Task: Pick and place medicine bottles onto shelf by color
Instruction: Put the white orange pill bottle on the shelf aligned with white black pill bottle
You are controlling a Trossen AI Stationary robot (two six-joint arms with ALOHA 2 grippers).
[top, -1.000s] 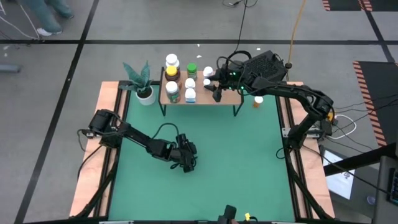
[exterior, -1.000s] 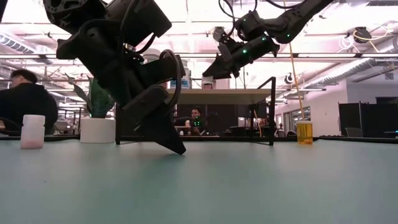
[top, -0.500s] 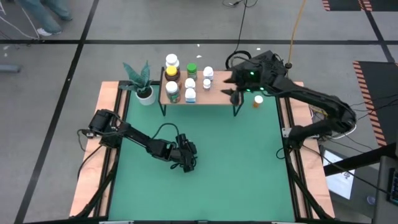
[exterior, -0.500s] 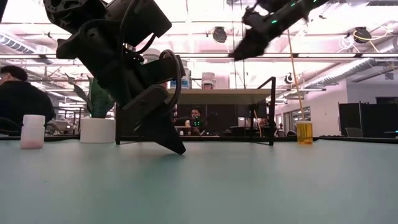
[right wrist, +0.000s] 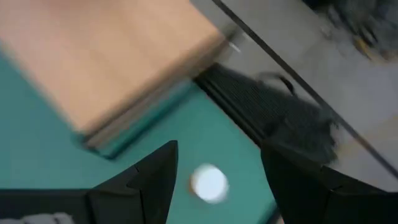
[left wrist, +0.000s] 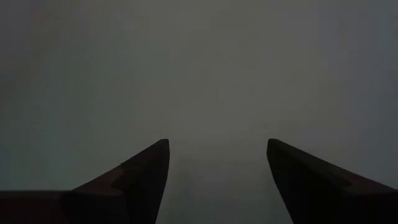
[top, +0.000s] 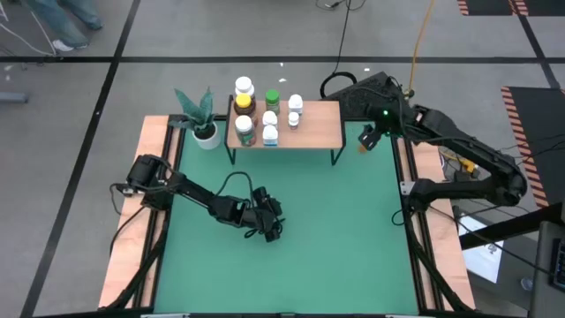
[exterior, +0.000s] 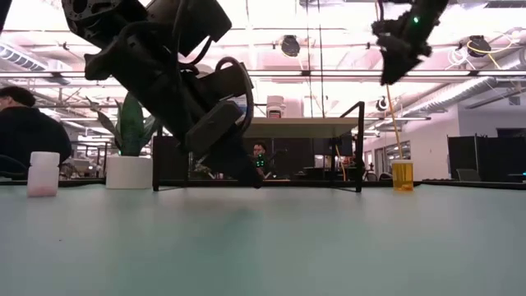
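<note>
The light-wood shelf stands at the table's far edge; several white-capped bottles stand upright on its left half. An orange bottle stands on the green table just right of the shelf, also in the low view. My right gripper hovers open above it; the right wrist view shows the bottle's white cap below and between the fingers, apart from them. A pale pink bottle stands on the table, seen only in the low view. My left gripper is open, low over the table's middle.
A white pot with a green plant stands left of the shelf. The table's wooden right edge runs close to the orange bottle. The shelf's right third is bare. A person sits beyond the table.
My right gripper has drawn away from the bottles at the shelf's middle, swung toward the table's right edge past the shelf's end, and now hangs over the orange bottle. My left gripper has shifted slightly right, its tips rising off the table.
</note>
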